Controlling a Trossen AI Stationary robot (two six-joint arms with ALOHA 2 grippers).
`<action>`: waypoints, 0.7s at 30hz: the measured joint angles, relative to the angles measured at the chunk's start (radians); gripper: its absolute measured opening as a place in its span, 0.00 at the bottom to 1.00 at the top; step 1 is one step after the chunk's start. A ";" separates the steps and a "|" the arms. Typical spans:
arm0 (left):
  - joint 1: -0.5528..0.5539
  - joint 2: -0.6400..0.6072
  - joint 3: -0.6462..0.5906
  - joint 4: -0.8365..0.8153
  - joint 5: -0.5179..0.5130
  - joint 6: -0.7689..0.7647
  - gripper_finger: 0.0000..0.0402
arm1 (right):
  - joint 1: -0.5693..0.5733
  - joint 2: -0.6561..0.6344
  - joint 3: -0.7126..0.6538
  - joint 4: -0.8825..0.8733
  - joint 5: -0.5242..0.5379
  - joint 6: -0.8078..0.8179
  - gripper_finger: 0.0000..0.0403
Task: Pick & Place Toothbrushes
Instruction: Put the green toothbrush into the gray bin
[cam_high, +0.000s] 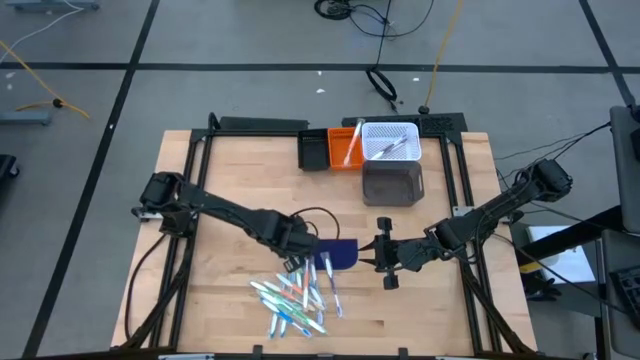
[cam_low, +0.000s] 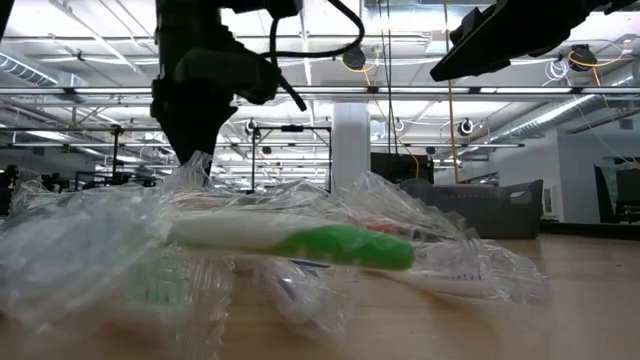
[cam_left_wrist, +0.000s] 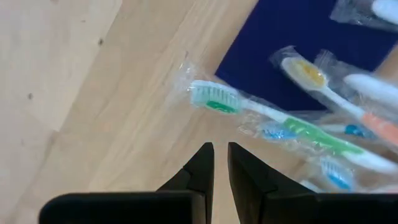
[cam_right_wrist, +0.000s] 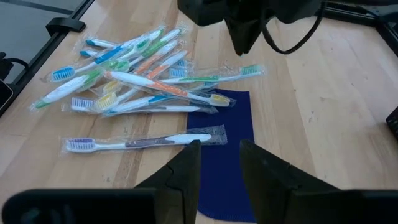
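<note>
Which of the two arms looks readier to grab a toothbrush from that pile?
Probably the left. Its gripper hangs at the edge of the heap of plastic-wrapped toothbrushes, jaws nearly shut. The right gripper sits beyond the dark blue flat mat, jaws open.

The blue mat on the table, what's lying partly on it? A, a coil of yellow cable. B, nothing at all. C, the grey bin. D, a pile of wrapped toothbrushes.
D: in the right wrist view several wrapped toothbrushes overlap the left edge of the dark blue mat, while the grey bin stands apart, farther up the table.
</note>
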 joint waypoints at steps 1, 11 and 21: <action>-0.006 0.000 -0.005 0.004 0.000 -0.023 0.12 | 0.000 0.000 0.000 0.000 0.000 0.000 0.25; -0.031 -0.001 -0.031 0.117 0.031 -0.125 0.12 | 0.000 0.000 0.000 0.000 0.000 -0.010 0.25; -0.038 -0.001 -0.038 0.162 0.033 -0.233 0.12 | 0.000 0.000 0.000 0.000 -0.001 -0.015 0.25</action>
